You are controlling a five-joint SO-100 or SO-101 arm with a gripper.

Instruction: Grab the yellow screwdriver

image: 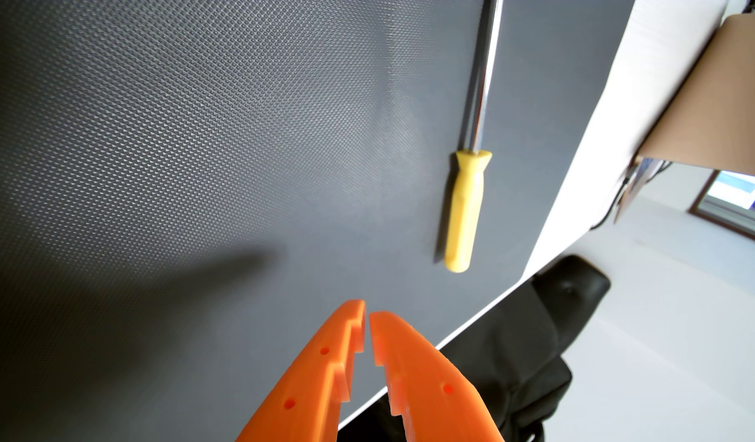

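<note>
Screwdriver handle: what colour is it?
Yellow; the screwdriver handle shows plainly in the wrist view, on a chrome shaft.

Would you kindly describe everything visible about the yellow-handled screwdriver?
The yellow-handled screwdriver has a faceted, plastic-looking handle flaring into a collar where a shiny chrome shaft begins. It lies flat on the dark grey textured mat, handle end toward the camera, shaft running past the top edge, tip out of view. Nothing else touches it.

Bright daylight, soft shadow on mat [197, 170], blurred right edge
</note>
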